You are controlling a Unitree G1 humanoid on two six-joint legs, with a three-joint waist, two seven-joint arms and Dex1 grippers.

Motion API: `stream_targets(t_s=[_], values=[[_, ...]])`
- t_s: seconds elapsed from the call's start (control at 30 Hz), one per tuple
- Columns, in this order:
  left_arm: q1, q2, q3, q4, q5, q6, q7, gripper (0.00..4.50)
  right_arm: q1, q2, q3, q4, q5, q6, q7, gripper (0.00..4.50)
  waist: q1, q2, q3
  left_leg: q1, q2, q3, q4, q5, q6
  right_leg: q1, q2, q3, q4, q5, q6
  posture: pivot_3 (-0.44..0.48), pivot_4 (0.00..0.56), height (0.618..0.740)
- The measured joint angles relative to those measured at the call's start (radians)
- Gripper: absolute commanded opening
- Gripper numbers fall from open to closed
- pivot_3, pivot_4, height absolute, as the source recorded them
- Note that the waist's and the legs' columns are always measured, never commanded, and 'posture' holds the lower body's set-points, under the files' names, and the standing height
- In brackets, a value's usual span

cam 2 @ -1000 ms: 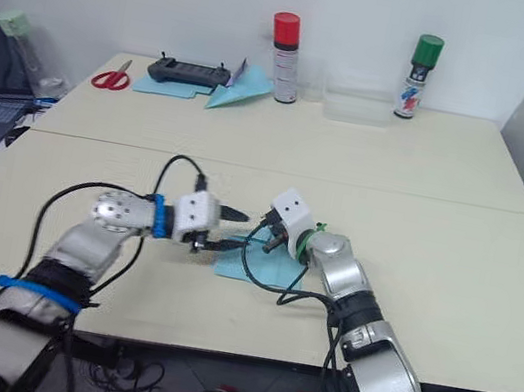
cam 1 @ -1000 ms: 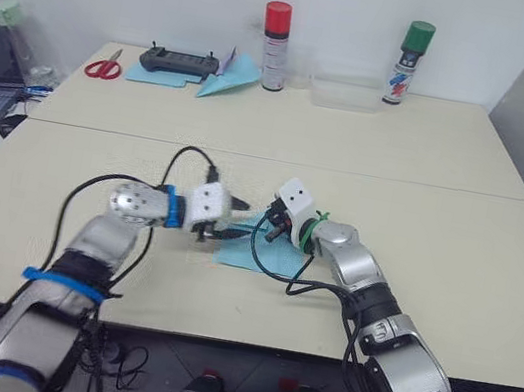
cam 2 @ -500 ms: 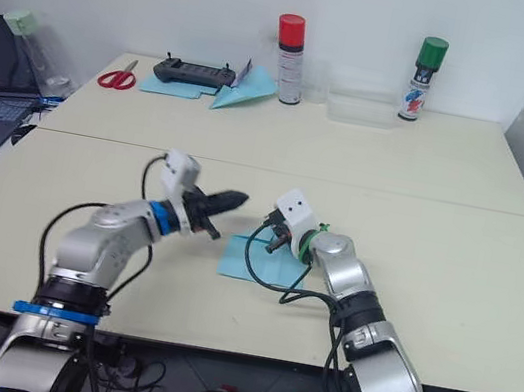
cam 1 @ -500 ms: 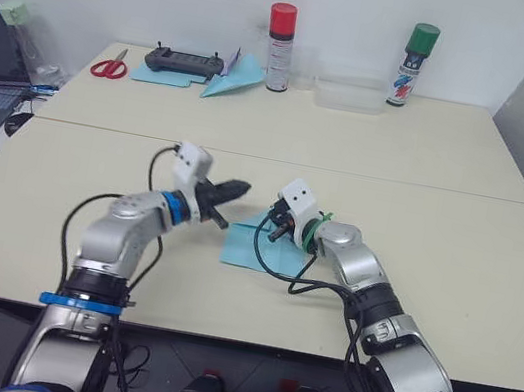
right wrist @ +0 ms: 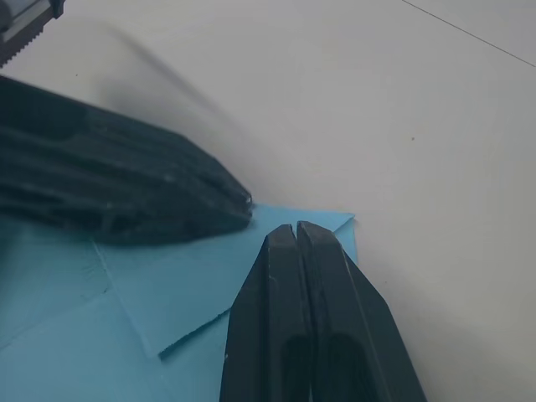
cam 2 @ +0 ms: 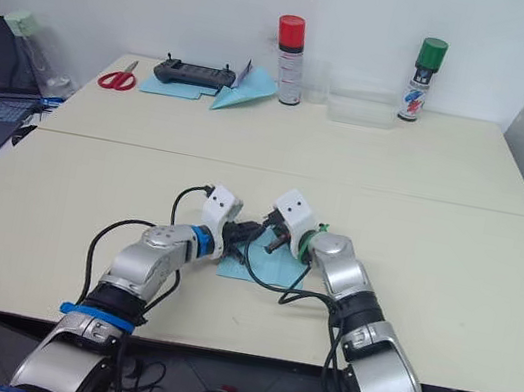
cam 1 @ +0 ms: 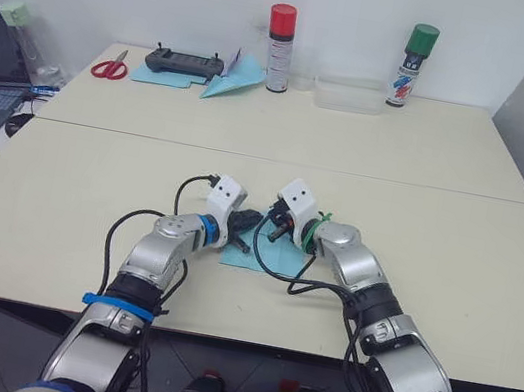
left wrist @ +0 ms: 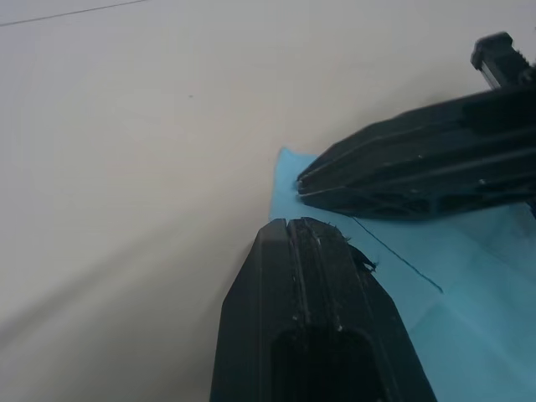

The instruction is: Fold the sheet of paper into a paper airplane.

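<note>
Sheet of paper (cam 1: 267, 253) lies flat on the near table (cam 1: 455, 251), centre of the frame, with 1 corner folded over. Left gripper (left wrist: 303, 228) and right gripper (right wrist: 295, 231) meet tip to tip over that folded corner, each with its 2 fingers pressed together, apparently pressing down on the paper rather than pinching it. Second paper dart (cam 1: 230, 77) sits upper left on the far table (cam 1: 433, 145), near scissors (cam 1: 108, 67).

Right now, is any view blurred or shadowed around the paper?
Left wrist view: soft shadow band on the table beside the sheet of paper; left gripper close and soft-edged. Right wrist view: a dark smear of shadow behind the left gripper's fingers. Head views: even light, no glare.
</note>
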Motion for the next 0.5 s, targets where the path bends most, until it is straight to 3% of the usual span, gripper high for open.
stream_targets(t_s=[0.5], values=[[0.227,0.165,0.016,-0.35,-0.034,0.162,-0.045,0.02,-0.017,0.007,-0.002,0.048,-0.003,-0.029,0.004,0.0,-0.002,0.001,-0.001,0.004,0.001,0.001,-0.001,-0.001,-0.001,0.001,0.0,0.002,0.0,-0.001,-0.001,0.0,0.15,0.74]])
